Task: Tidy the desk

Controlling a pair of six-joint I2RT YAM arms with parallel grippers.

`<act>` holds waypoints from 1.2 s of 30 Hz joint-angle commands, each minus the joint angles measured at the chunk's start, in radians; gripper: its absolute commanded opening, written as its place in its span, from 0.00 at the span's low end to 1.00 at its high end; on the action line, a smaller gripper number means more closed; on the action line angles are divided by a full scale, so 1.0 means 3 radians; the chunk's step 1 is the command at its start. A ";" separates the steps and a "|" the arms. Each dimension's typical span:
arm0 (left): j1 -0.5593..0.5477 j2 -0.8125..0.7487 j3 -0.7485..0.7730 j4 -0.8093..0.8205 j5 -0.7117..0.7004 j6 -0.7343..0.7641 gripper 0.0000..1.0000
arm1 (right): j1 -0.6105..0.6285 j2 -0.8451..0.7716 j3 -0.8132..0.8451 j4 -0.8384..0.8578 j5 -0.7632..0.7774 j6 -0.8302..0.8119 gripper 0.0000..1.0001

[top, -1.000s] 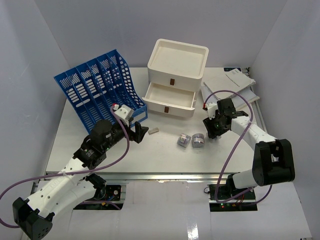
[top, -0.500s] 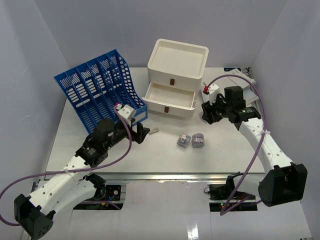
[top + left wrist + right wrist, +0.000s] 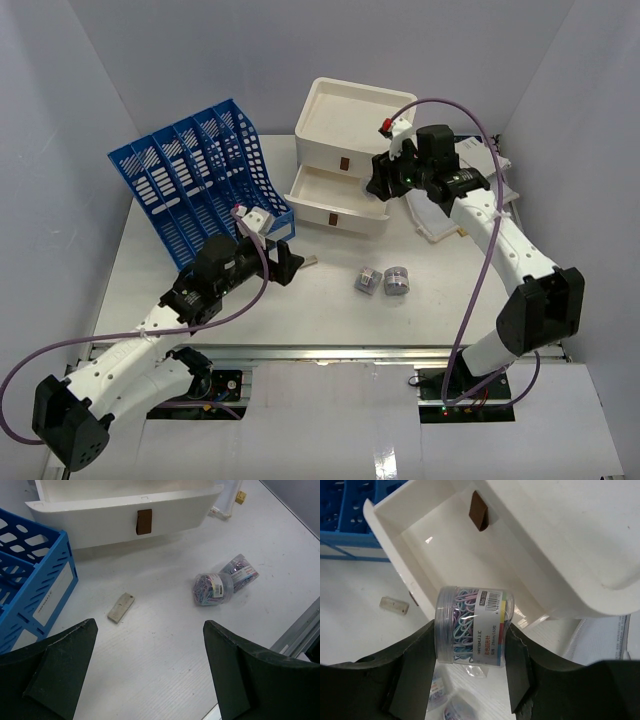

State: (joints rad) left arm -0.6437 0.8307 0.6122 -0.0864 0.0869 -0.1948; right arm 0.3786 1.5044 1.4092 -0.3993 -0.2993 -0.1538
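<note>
Above the open drawer (image 3: 435, 545), a clip jar (image 3: 471, 625) clamped between the right fingers (image 3: 415, 670), hidden in the top view, left fingers (image 3: 55, 665) spread wide over the tabletop (image 3: 165, 645), bases cropped.

The left arm (image 3: 120, 360) and right arm (image 3: 505, 255) share white links with black joint housings, bulkiest toward the near edge of the desk (image 3: 330, 320). A purple cable (image 3: 440, 100) trails along each. Fingers (image 3: 55, 675) are matte dark wedges.
</note>
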 commanded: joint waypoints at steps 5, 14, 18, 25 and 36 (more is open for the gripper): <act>-0.0011 0.0258 -0.0077 0.0258 0.0250 -0.0472 0.98 | 0.0042 0.0277 0.0122 0.0319 0.0300 0.0696 0.38; -0.0056 0.0483 -0.0153 0.0527 0.0391 -0.0927 0.96 | 0.0042 0.0099 -0.0138 0.0559 0.0480 0.0783 0.90; -0.0210 0.0645 -0.0119 0.0630 0.0345 -0.1017 0.89 | 0.0042 0.0018 -0.0274 0.0575 0.0375 0.0764 0.90; -0.0703 0.1142 0.0170 0.0603 -0.0164 -0.1018 0.89 | 0.0038 -0.0718 -0.0636 0.0272 -0.0317 -0.0628 0.90; -0.1330 0.2512 0.1221 0.0146 -0.0897 -0.0847 0.97 | -0.0787 -0.1803 -0.2070 0.0133 -0.1746 -0.1302 0.90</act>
State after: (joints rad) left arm -1.0001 1.5074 0.8799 0.0181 -0.0861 -0.4858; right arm 0.2380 1.0101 0.8349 -0.3495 -0.6393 -0.4627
